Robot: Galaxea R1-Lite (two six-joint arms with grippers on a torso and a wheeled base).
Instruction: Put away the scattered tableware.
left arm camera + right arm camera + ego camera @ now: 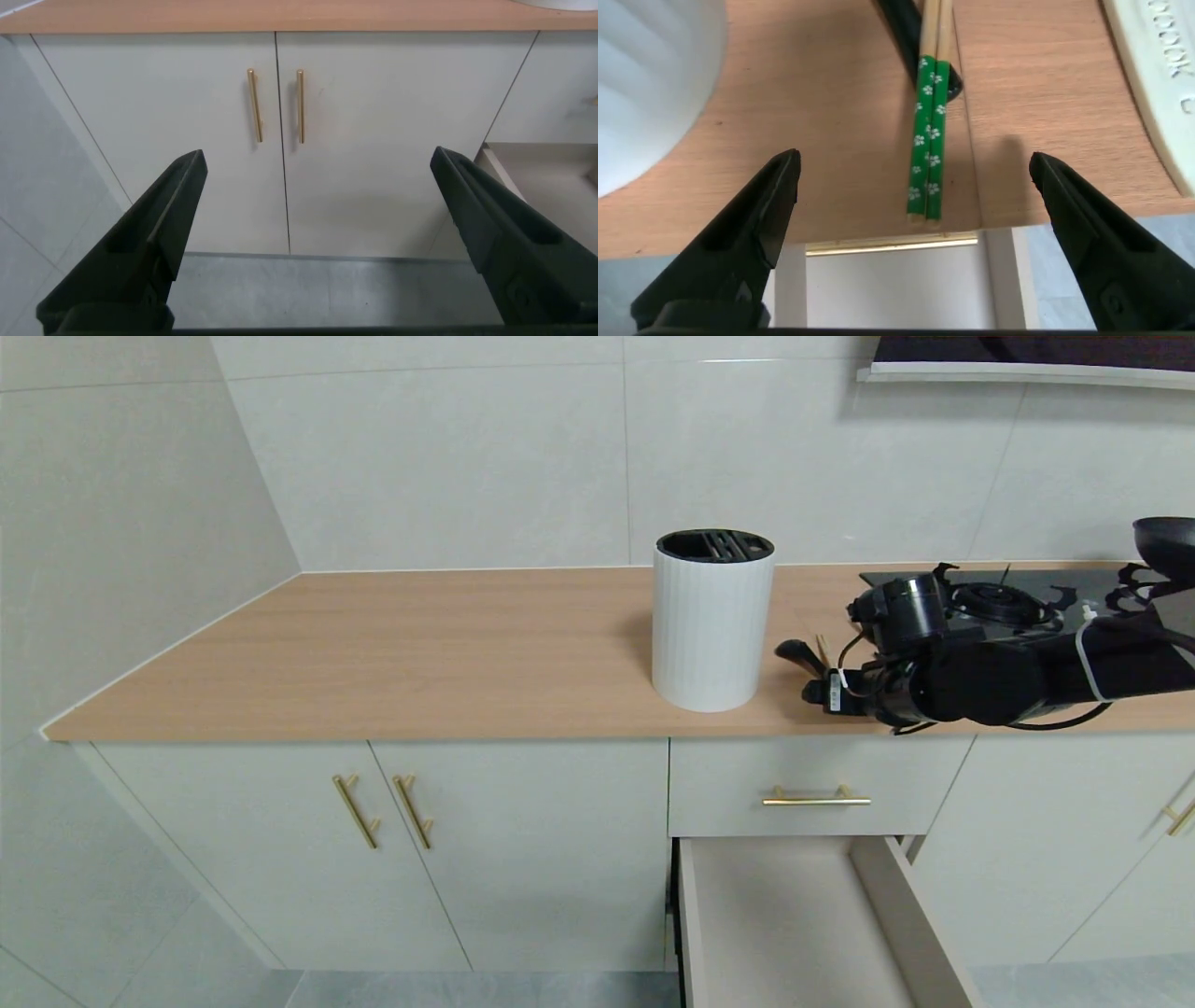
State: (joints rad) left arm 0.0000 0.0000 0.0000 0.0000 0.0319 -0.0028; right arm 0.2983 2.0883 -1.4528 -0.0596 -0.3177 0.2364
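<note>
Task status: no item is stowed; the chopsticks (929, 121) lie flat on the surface (420, 653) near its front edge, crossing what appears to be a black utensil handle (904, 37), just beside the white ribbed holder (714, 621). The right claw (913, 161) hangs above them, released and grasping nothing; the left claw (316, 159), also released, sits low before the cabinet doors (280, 140). An open drawer (775, 915) is below, a hob (1004, 597) is behind, and the holder's wall crowds one side of any approach.
</note>
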